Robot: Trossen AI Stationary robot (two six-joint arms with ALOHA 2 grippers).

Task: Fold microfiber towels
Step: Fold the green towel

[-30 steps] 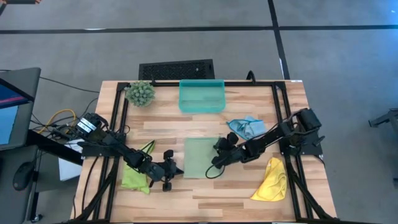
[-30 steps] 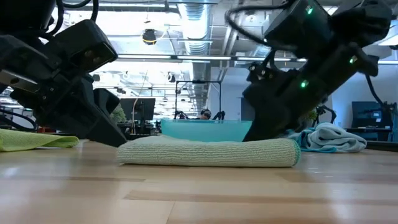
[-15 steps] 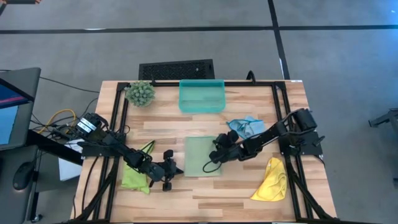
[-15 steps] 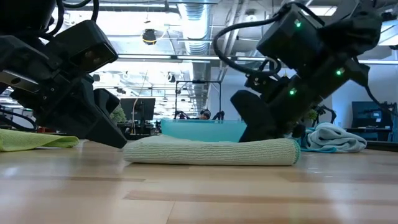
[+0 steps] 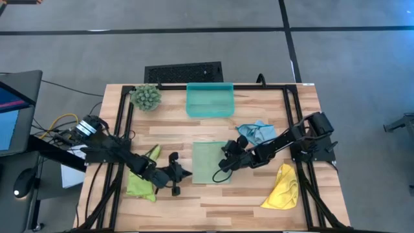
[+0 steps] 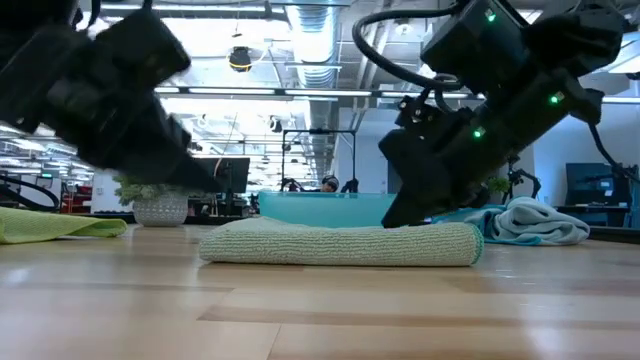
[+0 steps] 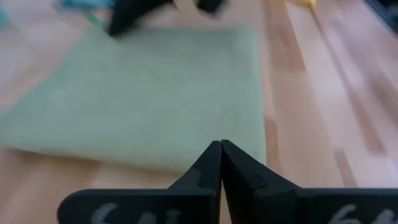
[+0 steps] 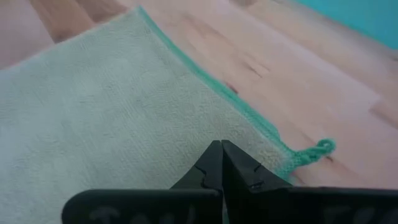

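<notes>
Sage towel (image 5: 211,162) is lying folded flat at the table's (image 5: 259,200) middle, its right side partly hiding under the right gripper (image 5: 224,166) in the high view. Left gripper (image 5: 185,174) is blurring in the low view. Both are pinching empty.

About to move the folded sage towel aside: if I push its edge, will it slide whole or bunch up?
Probably bunches: the pale sage towel is soft looped cloth lying in loose folded layers, so an edge push likely rucks the top layer. It looks light, and the wood table seems smooth, so a flat press from above may slide it whole.
</notes>
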